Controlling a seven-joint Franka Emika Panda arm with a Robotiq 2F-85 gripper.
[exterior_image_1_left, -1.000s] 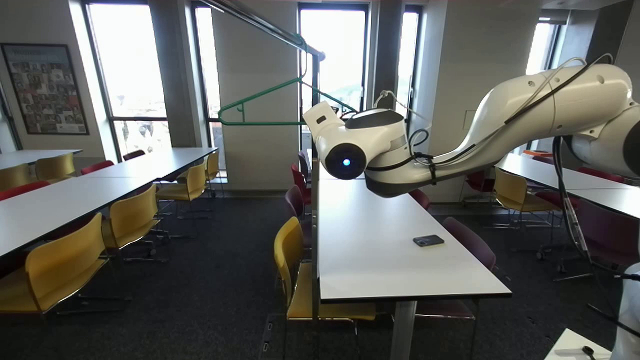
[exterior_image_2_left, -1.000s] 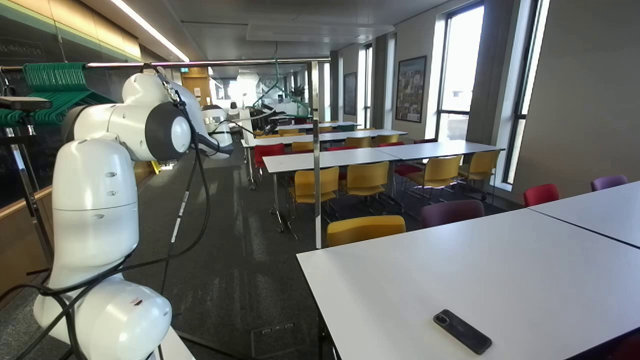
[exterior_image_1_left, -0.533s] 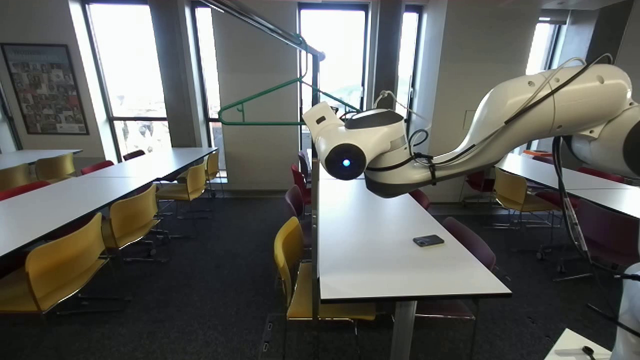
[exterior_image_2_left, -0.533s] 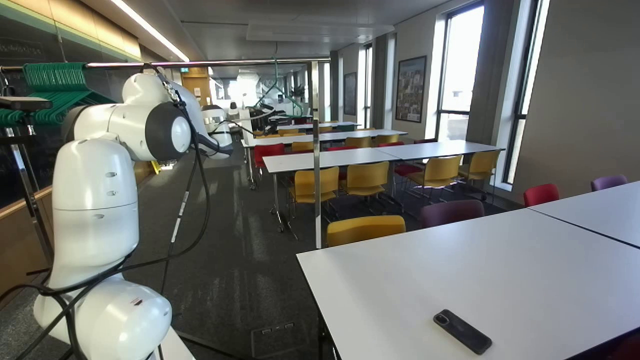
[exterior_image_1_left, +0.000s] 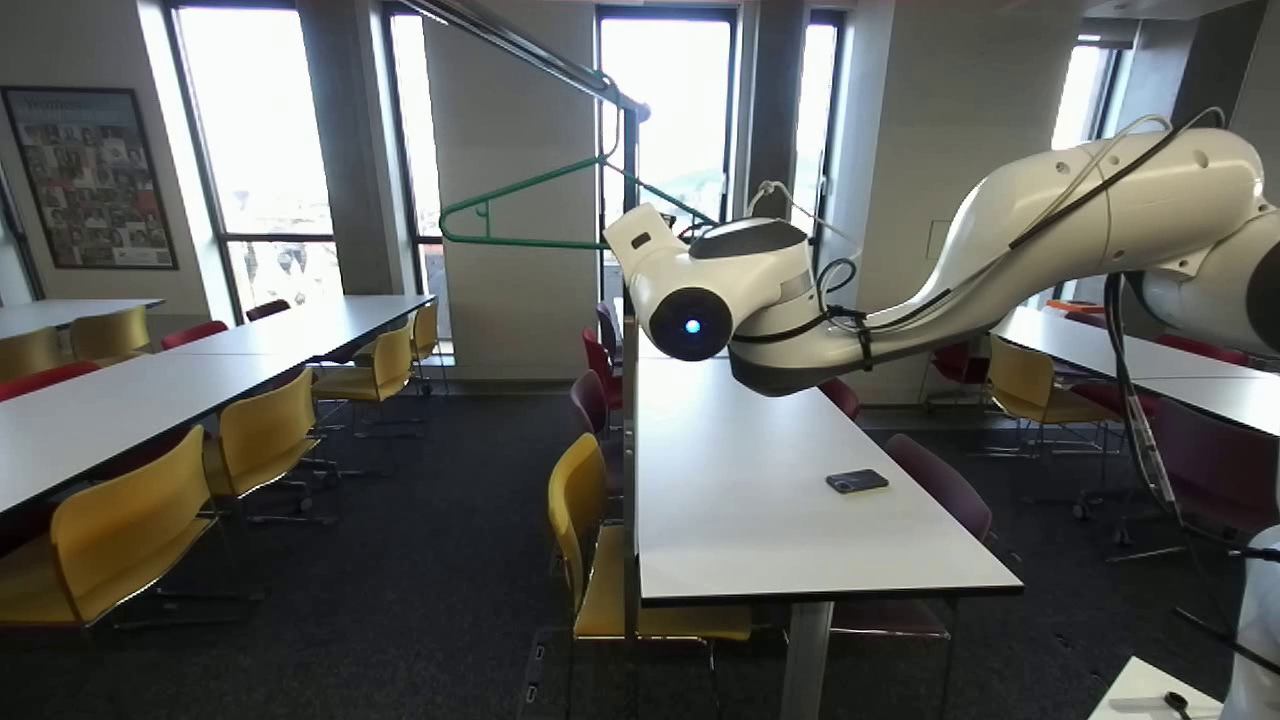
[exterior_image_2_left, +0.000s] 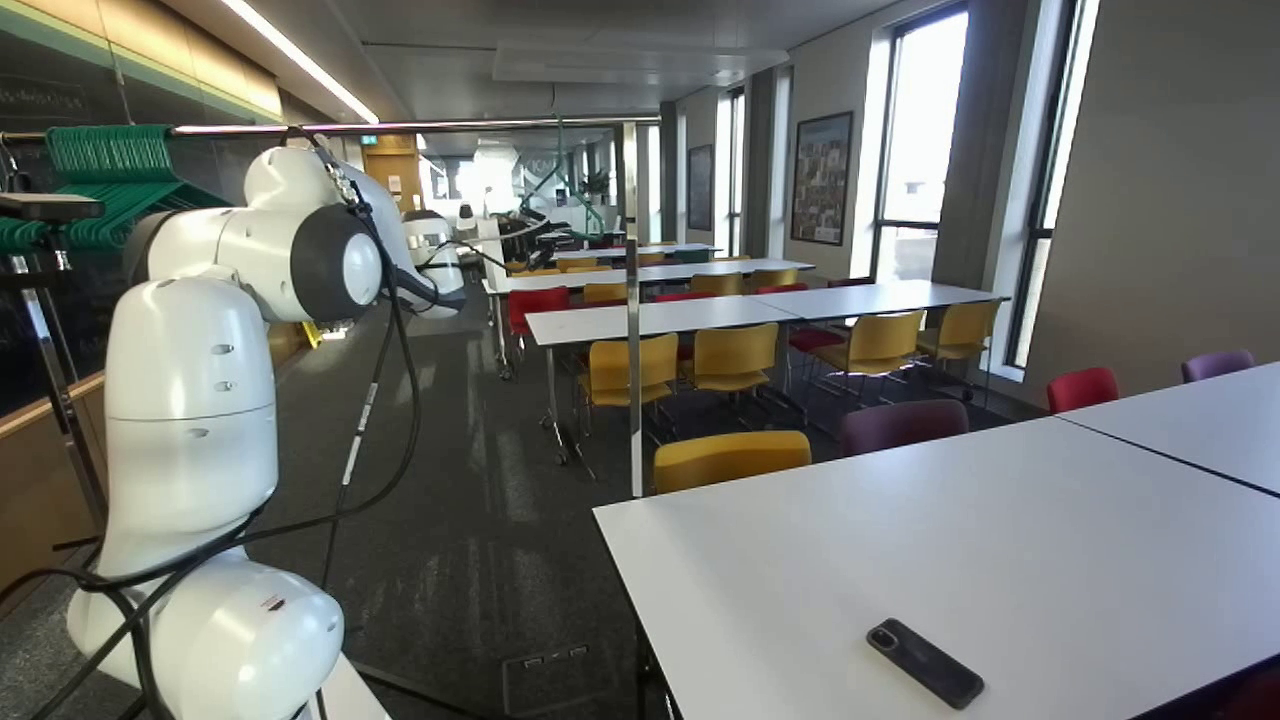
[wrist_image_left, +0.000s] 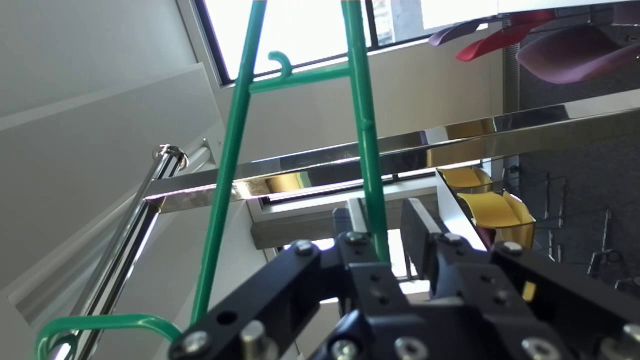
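Observation:
A green clothes hanger (exterior_image_1_left: 530, 242) hangs by its hook from a metal rail (exterior_image_1_left: 520, 47); it also shows in an exterior view (exterior_image_2_left: 541, 185) and in the wrist view (wrist_image_left: 229, 165). My gripper (wrist_image_left: 386, 212) is open around the hanger's bottom bar (wrist_image_left: 369, 155). The bar runs between the fingers, close against the left finger, with a gap to the right finger. I cannot tell whether it touches the left finger. In an exterior view the gripper is mostly hidden behind the white wrist (exterior_image_1_left: 720, 270).
A metal upright post (exterior_image_2_left: 634, 350) carries the rail's end. Several green hangers (exterior_image_2_left: 110, 160) hang bunched at the rail's other end. A dark phone (exterior_image_1_left: 857, 482) lies on the white table (exterior_image_1_left: 740, 540) below the arm. Yellow chairs (exterior_image_2_left: 730, 460) stand beside the tables.
The hanger has swung and tilted slightly; in an exterior view it has shifted a little to the right. The arm shows no visible movement.

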